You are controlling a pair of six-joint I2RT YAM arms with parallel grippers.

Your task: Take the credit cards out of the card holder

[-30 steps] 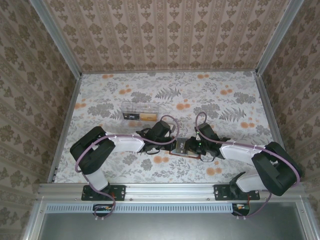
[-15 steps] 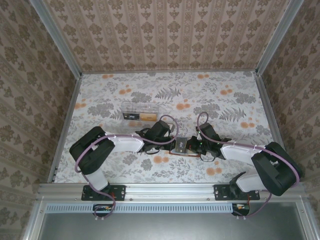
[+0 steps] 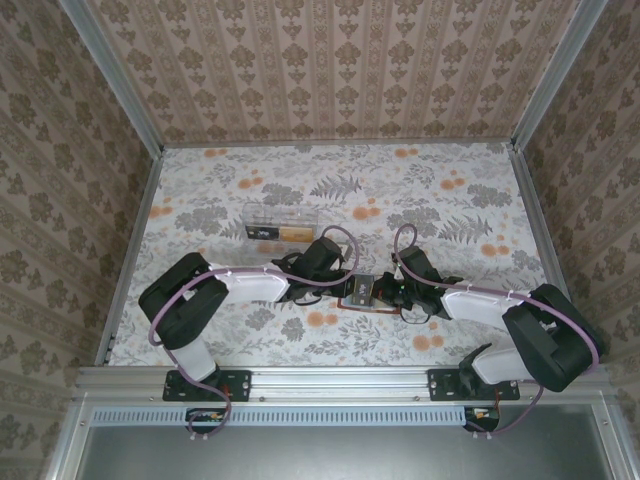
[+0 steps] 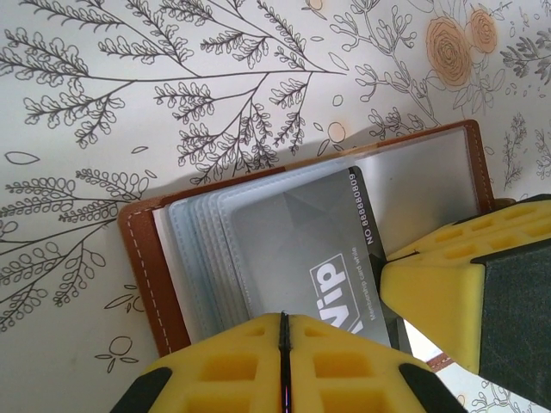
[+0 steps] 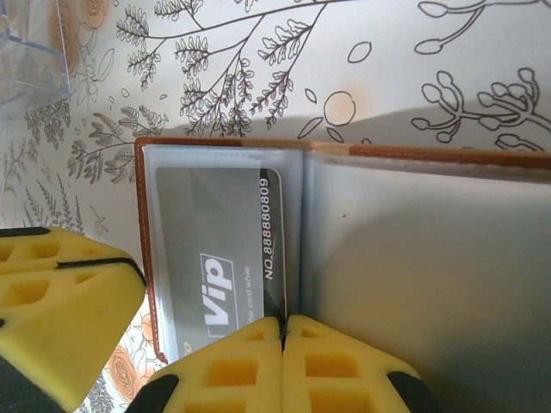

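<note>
The card holder point(image 4: 142, 258) lies open on the table point(image 3: 460, 200), near the middle of its near edge, with a grey credit card point(image 4: 301, 249) in its sleeves. The left gripper point(image 4: 282, 344) and right gripper point(image 5: 282, 331) each have their pads nearly closed over that card. The right one pinches the holder; it is unclear whether the left one does.

Clear plastic oblong box point(image 3: 281, 224) sitting on the floral tabletop point(image 3: 450, 200) left of its middle, patterned walls point(image 3: 340, 70) standing around the tabletop, metal rail point(image 3: 340, 378) running along its near edge

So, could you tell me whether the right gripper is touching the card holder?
Touching: in the right wrist view the right gripper pinches the card holder at its fold.
</note>
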